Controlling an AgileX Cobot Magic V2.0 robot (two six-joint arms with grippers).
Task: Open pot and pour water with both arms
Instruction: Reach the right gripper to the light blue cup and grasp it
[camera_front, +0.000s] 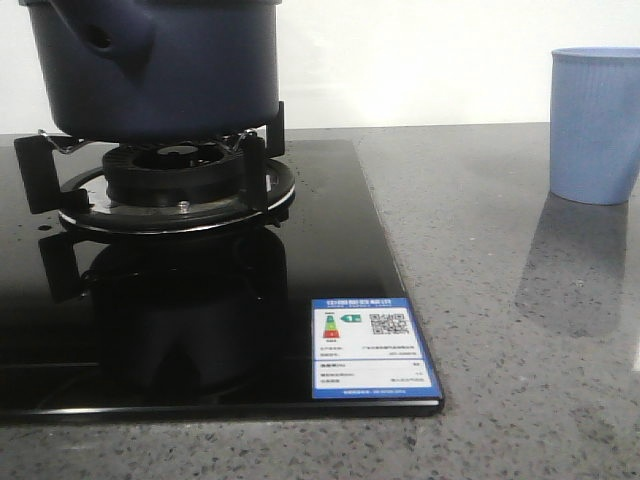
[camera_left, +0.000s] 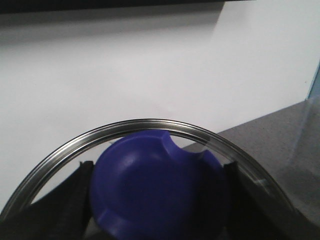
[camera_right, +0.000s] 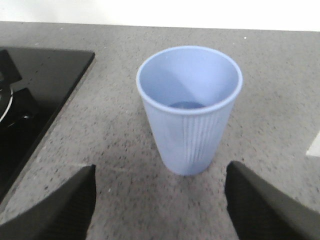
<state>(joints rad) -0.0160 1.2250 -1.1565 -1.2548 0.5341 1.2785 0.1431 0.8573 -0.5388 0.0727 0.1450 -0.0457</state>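
Note:
The dark navy pot (camera_front: 160, 70) stands on the burner grate at the far left, its handle socket (camera_front: 115, 40) facing me; its top is cut off by the frame. In the left wrist view my left gripper (camera_left: 157, 200) is shut on the blue knob (camera_left: 157, 185) of a glass lid with a steel rim (camera_left: 145, 122), one black finger (camera_left: 70, 205) on each side of the knob. My right gripper (camera_right: 160, 200) is open, low over the counter, just short of the light blue ribbed cup (camera_right: 190, 110), which stands upright. The cup also shows at the right in the front view (camera_front: 597, 125). Neither gripper shows in the front view.
A black glass hob (camera_front: 330, 250) with a burner grate (camera_front: 170, 180) and a blue-white label (camera_front: 370, 350) lies on the grey speckled counter (camera_front: 500, 300). The hob's corner (camera_right: 35, 90) lies left of the cup. A white wall runs behind.

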